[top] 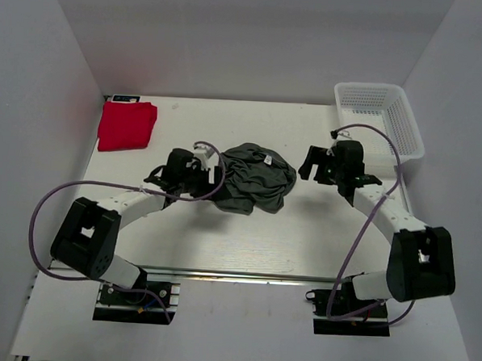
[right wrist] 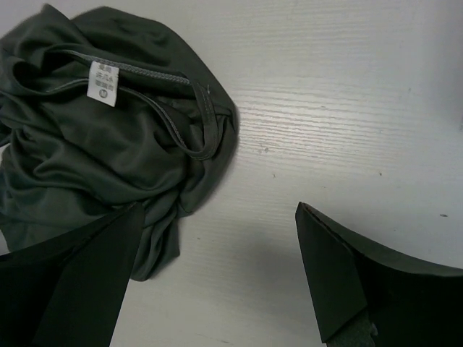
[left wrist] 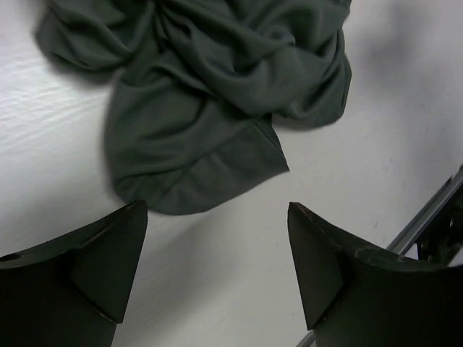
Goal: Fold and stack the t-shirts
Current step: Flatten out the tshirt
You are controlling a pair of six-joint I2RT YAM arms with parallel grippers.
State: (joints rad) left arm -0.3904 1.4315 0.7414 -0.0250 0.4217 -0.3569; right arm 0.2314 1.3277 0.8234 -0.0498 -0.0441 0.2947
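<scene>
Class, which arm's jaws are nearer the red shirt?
Left. The left arm has its jaws right of the red shirt, at the grey shirt's left edge; the right arm has its jaws farther right, beyond the grey shirt, near the basket.

The white neck label (right wrist: 102,82) on the dark grey-green t-shirt (right wrist: 87,159) carries small grey print, too blurred to read; possibly an M.
</scene>
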